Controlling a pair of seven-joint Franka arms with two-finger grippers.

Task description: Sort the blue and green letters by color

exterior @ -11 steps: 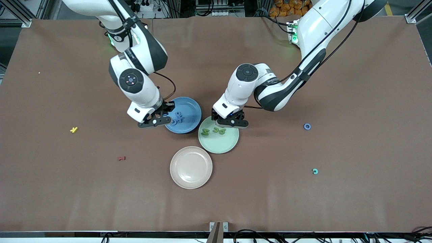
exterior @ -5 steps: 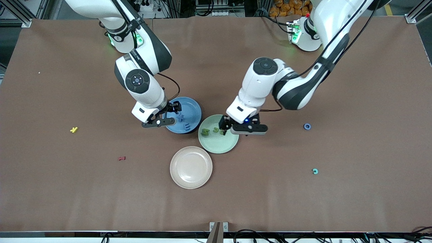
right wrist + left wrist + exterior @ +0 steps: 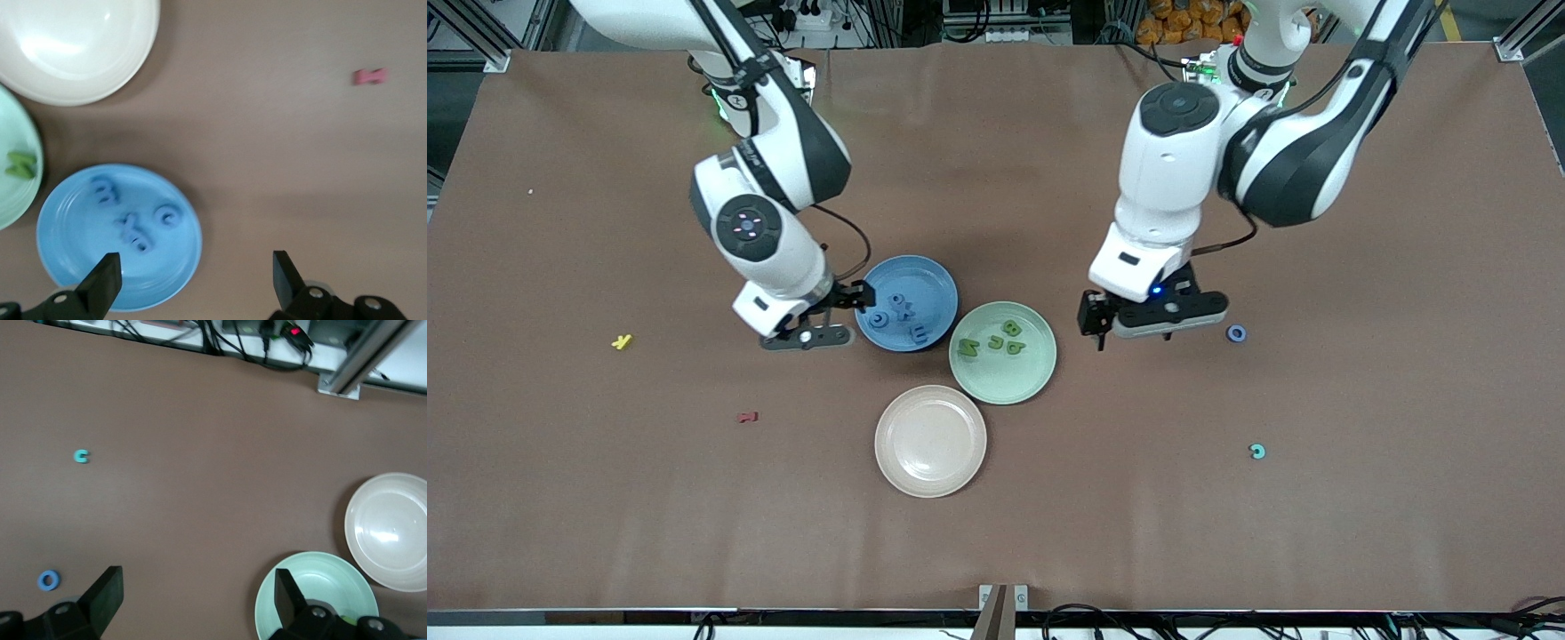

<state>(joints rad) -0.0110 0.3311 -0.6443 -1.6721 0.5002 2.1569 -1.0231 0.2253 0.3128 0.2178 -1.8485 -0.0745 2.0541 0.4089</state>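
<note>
Several blue letters (image 3: 905, 313) lie in the blue plate (image 3: 934, 283), and several olive green letters (image 3: 992, 342) lie in the pale green plate (image 3: 1014, 382). A blue ring piece (image 3: 1235, 333) lies on the table toward the left arm's end. My right gripper (image 3: 845, 307) hangs open and empty over the blue plate's rim (image 3: 73, 293) on the right arm's side. The blue letters (image 3: 133, 232) show in its wrist view. My left gripper (image 3: 1156, 333) is open and empty over bare table between the green plate (image 3: 333, 580) and the blue ring (image 3: 48, 580).
A cream plate (image 3: 930, 440) stands nearer the front camera, touching the green plate. A teal C piece (image 3: 1256, 452) lies toward the left arm's end. A yellow letter (image 3: 622, 341) and a dark red letter (image 3: 747, 416) lie toward the right arm's end.
Both grippers opened and drew off their plates. The left one rose and swung toward the blue ring, leaving one more green letter in the green plate. The right backed off the blue plate.
</note>
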